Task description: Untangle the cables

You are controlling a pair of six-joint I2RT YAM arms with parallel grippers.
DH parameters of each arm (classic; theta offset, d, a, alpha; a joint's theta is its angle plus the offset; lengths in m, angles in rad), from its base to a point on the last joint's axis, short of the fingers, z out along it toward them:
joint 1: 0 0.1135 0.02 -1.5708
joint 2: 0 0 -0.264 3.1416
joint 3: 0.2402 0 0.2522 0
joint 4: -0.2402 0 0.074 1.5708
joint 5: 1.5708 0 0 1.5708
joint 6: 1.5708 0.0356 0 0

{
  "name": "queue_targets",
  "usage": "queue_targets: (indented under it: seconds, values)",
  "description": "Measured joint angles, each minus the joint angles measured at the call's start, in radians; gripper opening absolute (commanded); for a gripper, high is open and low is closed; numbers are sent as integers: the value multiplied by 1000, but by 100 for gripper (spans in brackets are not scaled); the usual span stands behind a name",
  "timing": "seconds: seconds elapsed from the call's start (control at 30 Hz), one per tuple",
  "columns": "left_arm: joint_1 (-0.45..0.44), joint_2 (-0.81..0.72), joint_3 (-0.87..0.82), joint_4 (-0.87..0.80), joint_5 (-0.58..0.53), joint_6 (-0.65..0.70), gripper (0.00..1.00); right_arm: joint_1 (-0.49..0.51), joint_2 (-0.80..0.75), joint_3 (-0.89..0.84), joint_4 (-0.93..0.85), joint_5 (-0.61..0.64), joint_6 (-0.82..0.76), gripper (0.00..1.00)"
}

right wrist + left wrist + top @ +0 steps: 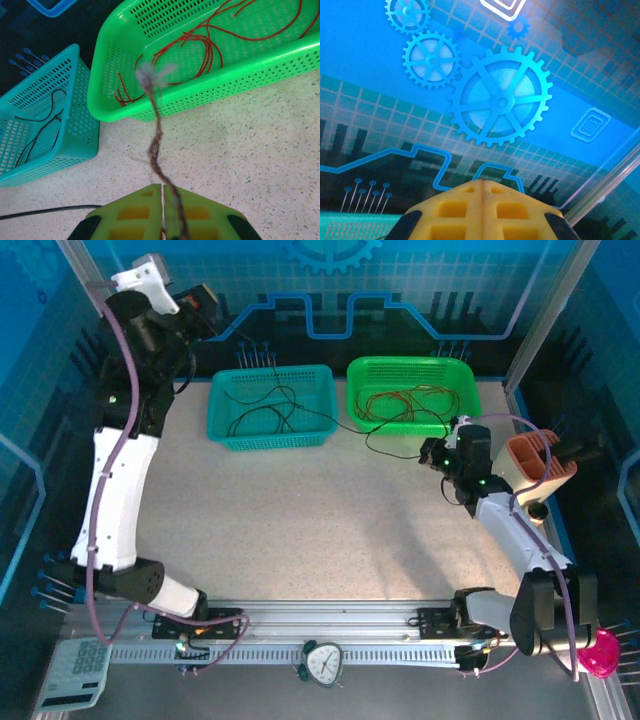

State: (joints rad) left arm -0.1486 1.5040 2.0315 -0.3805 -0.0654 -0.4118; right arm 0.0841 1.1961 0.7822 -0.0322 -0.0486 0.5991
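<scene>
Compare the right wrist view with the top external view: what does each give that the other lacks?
Right wrist adds: a close look at the right claw shut on a twisted strand, which runs up toward the green basket and ends in a blurred tuft.
Top external adds: the left arm raised toward the back wall, plus a clock and a calculator at the near edge.
Shared: the green basket holding red cables, the teal basket holding black cables, and a black cable lying on the table.
</scene>
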Motion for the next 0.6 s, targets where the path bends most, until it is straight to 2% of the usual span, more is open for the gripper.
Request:
queue_targets:
  seconds: [0.23, 0.6]
  values:
    - [0, 196, 181, 71, -5, 5, 0, 1, -53, -5, -35, -4, 0, 0]
    - [0, 476, 475, 115, -69, 83, 0, 3, -124, -5, -95, -5, -8, 0]
